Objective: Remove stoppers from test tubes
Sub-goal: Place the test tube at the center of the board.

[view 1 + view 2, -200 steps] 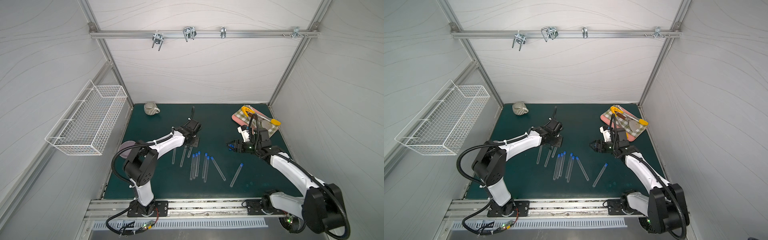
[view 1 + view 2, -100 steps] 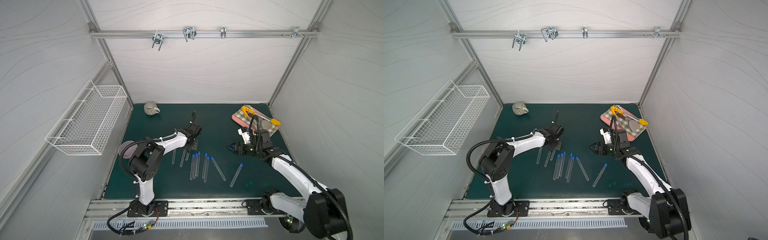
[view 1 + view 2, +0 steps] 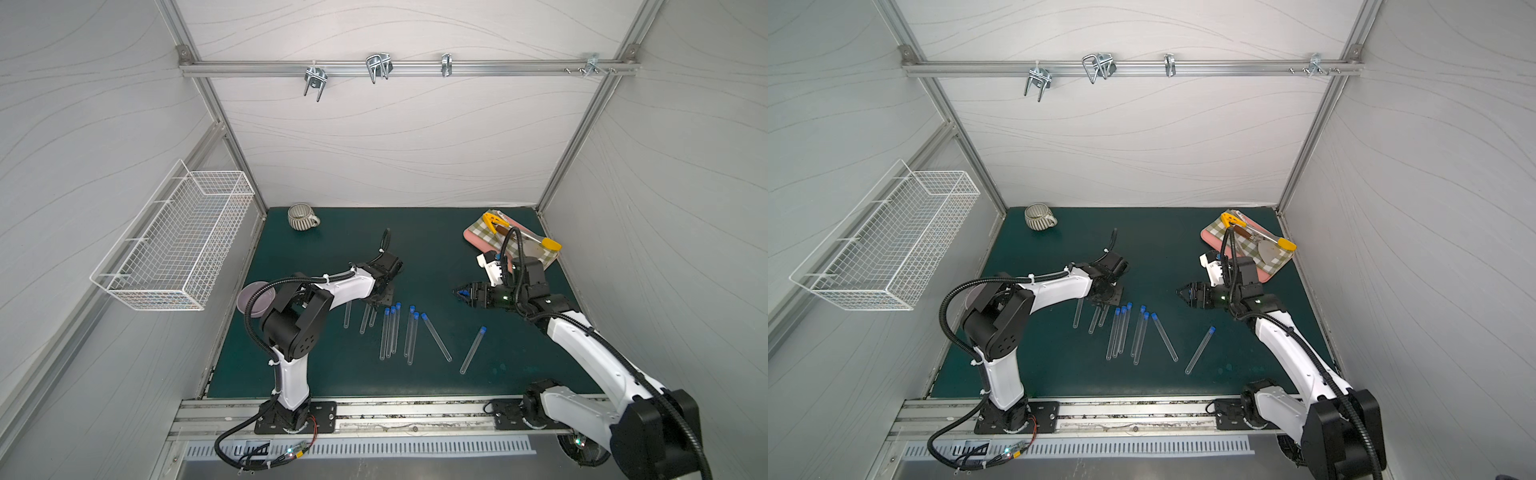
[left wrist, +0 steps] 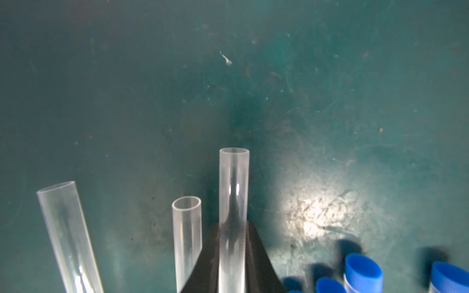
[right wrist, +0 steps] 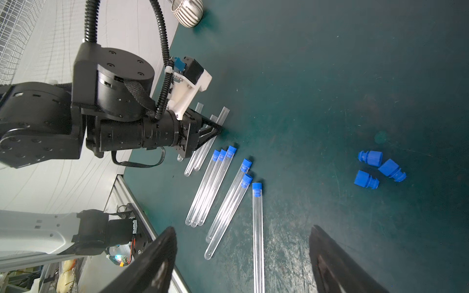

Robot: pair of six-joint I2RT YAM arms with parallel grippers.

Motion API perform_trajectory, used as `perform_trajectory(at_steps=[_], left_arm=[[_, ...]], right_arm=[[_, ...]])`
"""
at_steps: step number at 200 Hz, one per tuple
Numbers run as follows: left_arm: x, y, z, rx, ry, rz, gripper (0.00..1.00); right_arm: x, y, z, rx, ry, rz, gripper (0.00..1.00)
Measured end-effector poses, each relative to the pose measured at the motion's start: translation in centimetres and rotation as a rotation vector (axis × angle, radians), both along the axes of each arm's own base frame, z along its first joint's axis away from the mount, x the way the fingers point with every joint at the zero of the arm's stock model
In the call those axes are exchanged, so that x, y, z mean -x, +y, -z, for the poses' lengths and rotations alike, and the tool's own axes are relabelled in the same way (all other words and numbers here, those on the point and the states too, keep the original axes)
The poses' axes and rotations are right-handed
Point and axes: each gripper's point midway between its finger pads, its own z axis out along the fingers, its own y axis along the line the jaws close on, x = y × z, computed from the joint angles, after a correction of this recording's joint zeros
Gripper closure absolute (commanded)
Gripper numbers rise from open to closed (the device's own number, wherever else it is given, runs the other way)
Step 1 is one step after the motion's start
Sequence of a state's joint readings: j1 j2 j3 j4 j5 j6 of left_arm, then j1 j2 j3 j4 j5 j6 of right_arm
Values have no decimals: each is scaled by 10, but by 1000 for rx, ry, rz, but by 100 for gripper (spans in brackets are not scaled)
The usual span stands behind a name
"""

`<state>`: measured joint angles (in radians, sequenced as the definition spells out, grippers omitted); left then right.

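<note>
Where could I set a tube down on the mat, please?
Free: the back, between mug and checked cloth; the near strip between the test tubes and front rail. Crowded: the middle, by the left gripper; loose stoppers by the right gripper.

Left arm (image 3: 347, 289) and right arm (image 3: 582, 345): white shells between round black joints, black ribbed conduit (image 5: 89, 20) alongside. The right gripper (image 5: 243, 228) has black tapered fingers.

The test tubes (image 3: 384, 334) lie side by side mid-desk (image 3: 332, 374); loose stoppers (image 5: 375, 168) to their right; mug (image 3: 302, 217) back-left.
</note>
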<state>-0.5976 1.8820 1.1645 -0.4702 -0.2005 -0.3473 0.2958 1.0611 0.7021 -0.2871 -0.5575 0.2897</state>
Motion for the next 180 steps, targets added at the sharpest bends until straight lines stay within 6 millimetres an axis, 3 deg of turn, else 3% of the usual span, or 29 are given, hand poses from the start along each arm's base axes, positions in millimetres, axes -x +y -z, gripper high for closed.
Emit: perform_trajectory(at_steps=[12,24,76,113,180], left_arm=[[0,1,-1,-9,-4,5,55],[-1,3,-3,-12,-9,-1,51],[7,3,-40,8,-73,10,50],[31,-6,-63,47,-109,57,52],[79,-12,-50,99,-39,78,59]], right_arm=[[1,1,0,0,0,-4,18],[1,1,0,0,0,-6,17],[4,2,2,4,5,-11,17],[13,-1,6,16,15,-11,16],[28,-1,20,29,52,-30,13]])
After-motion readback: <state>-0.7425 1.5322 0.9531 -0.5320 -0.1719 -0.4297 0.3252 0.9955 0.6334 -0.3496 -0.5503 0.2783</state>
